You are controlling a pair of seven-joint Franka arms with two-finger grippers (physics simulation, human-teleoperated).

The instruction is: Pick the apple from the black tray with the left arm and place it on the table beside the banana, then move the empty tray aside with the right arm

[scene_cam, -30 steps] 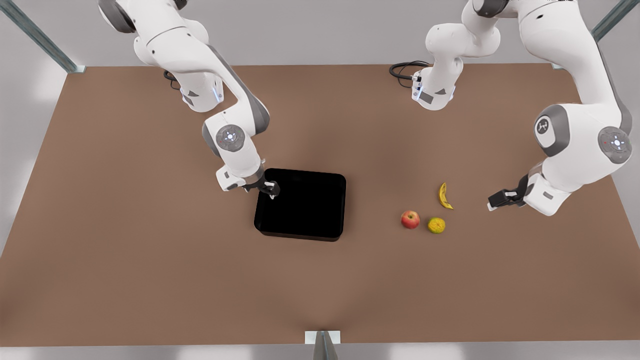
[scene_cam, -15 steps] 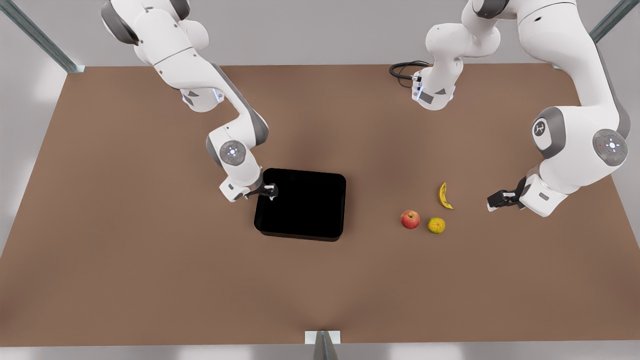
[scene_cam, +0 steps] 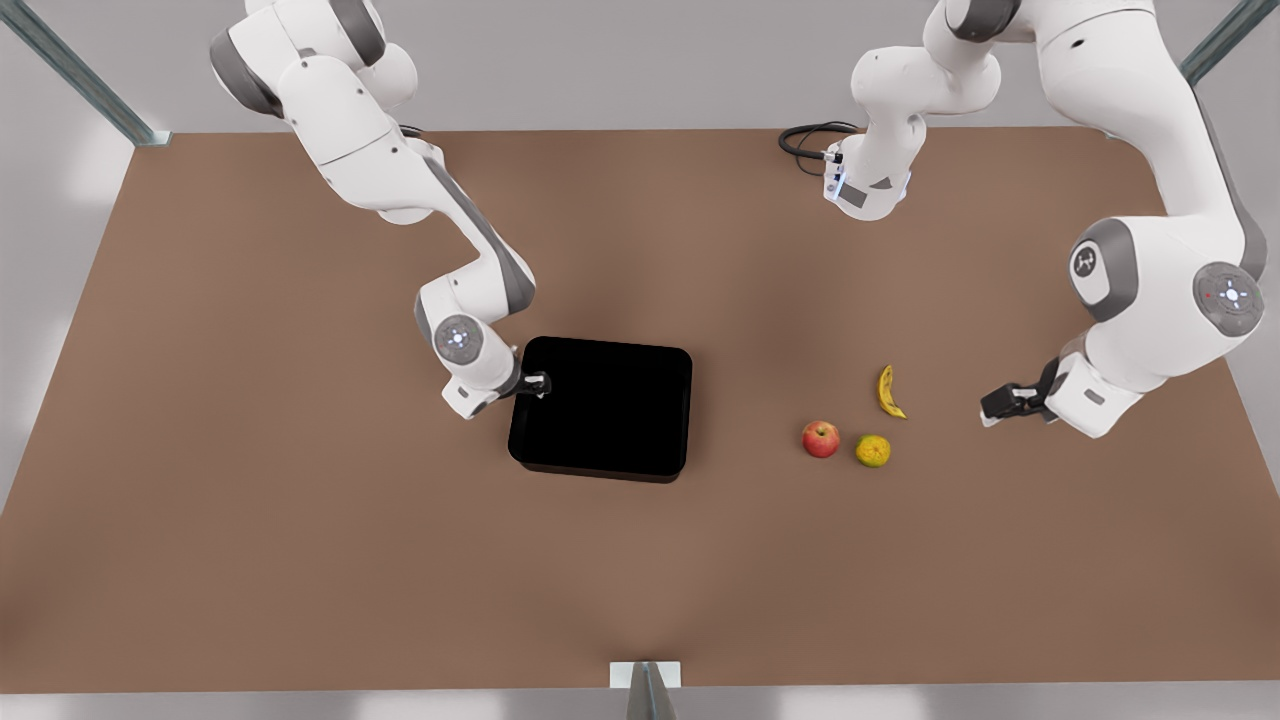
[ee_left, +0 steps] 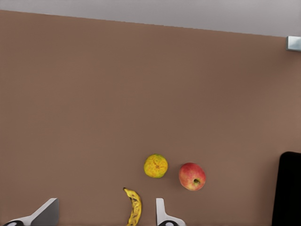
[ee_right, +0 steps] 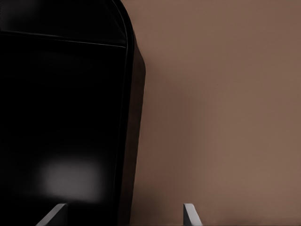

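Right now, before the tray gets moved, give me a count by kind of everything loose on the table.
Apple: 1, on the table
Banana: 1
Yellow-green citrus fruit: 1
Black tray: 1, nothing in it
Total: 4
Right gripper straddles the tray's rim, open; left gripper waits open beside the banana.

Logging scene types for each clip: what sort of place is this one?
Apparently a simulated lab bench: two white jointed robot arms over a plain brown tabletop, bearing a matte black shallow tray and a small red apple.
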